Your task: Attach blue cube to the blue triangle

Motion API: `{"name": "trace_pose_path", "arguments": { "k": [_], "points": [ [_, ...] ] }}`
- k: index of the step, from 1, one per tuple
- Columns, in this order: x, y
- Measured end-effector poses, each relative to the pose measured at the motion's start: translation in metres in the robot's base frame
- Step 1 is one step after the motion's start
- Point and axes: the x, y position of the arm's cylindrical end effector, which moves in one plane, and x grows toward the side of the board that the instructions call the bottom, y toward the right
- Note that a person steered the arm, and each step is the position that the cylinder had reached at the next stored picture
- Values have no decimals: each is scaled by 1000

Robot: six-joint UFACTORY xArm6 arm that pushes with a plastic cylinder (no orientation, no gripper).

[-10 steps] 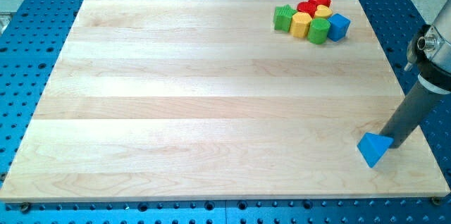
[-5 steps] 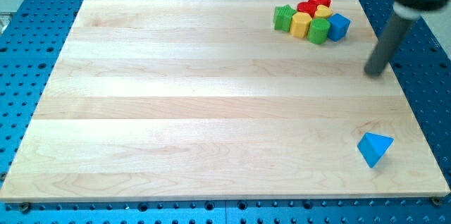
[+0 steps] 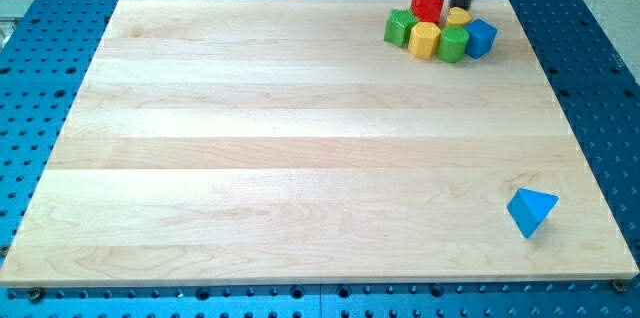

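1. My tip (image 3: 459, 6) comes down from the view's top edge as a dark rod, leaning slightly, and its end sits at the top of the block cluster in the counter's (image 3: 300, 138) top-right corner.
2. The tip lies just beside the red block (image 3: 428, 5) on its right and right above the small yellow block (image 3: 458, 17) — whether it touches either I cannot tell.
3. There are no jaws on this arm, only the rod, so nothing is held.
4. The blue cube (image 3: 481, 37) sits at the cluster's right end, against the green cylinder (image 3: 453, 44).
5. The yellow block (image 3: 424, 39) and the green block (image 3: 401, 27) fill the cluster's left side.
6. The blue triangle (image 3: 530, 210) lies alone near the bottom-right corner — well apart from the cube and the tip.
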Motion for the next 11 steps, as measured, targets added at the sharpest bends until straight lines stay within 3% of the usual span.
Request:
{"name": "trace_pose_path", "arguments": {
  "k": [1,4,5,7,10,11],
  "points": [
    [16,44],
    [122,-64],
    [124,-65],
    [125,-123],
    [256,-130],
    [241,-118]
  ]
}}
